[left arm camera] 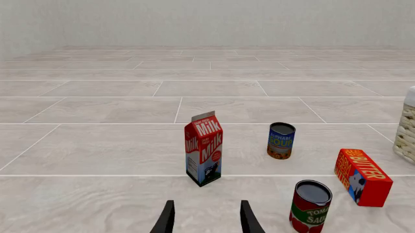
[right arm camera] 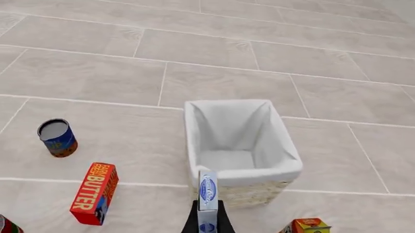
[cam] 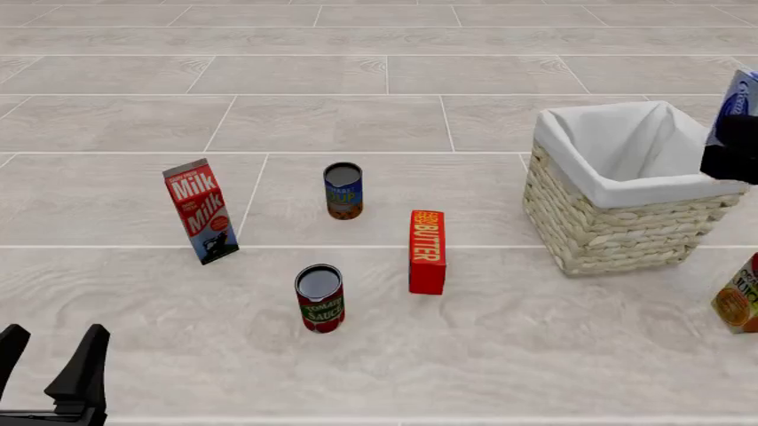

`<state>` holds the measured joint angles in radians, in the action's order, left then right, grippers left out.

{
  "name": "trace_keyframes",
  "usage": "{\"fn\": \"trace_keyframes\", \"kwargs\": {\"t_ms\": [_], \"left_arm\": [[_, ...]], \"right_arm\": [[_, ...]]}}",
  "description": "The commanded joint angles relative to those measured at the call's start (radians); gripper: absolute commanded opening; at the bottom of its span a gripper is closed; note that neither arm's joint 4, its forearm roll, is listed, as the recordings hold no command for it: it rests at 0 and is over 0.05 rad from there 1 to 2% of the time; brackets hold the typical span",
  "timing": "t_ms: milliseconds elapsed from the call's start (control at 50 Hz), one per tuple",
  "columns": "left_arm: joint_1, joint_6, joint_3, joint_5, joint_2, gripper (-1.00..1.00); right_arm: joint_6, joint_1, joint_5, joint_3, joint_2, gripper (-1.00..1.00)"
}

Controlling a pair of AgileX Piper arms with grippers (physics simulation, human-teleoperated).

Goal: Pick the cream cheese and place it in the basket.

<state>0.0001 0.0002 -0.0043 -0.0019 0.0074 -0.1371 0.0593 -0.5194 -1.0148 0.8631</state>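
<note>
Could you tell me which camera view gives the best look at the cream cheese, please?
The right wrist view: the cream cheese stands edge-on between the right gripper's fingers, near the basket. The front view catches only a corner of it at the frame's right edge; the left wrist view misses it.

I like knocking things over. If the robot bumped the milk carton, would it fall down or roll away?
Probably fall. The milk carton is tall on a small base, so a nudge near its top would likely tip it. Its flat sides suggest it would slide, not roll, unlike the round soup can.
</note>
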Motion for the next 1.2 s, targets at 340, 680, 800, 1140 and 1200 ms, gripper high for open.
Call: {"fn": "trace_keyframes", "kwargs": {"t_ms": [340,680,800,1140,1200], "left_arm": [[0.000,0.000,0.000,0.000,0.000,1.00],[0.000,0.000,0.000,0.000,0.000,1.00],[0.000,0.000,0.000,0.000,0.000,1.00],[0.000,0.000,0.000,0.000,0.000,1.00],[0.000,0.000,0.000,0.000,0.000,1.00]], "right_arm": [[0.104,-0.007,0.020,-0.265,0.268,-1.00],[0.138,0.050,0.031,-0.430,0.455,-1.00],[0.173,0.099,0.048,-0.467,0.536,-1.00],[0.103,0.100,0.005,-0.520,0.697,-1.00],[0.088,0.102,-0.005,-0.525,0.714,-1.00]]}}
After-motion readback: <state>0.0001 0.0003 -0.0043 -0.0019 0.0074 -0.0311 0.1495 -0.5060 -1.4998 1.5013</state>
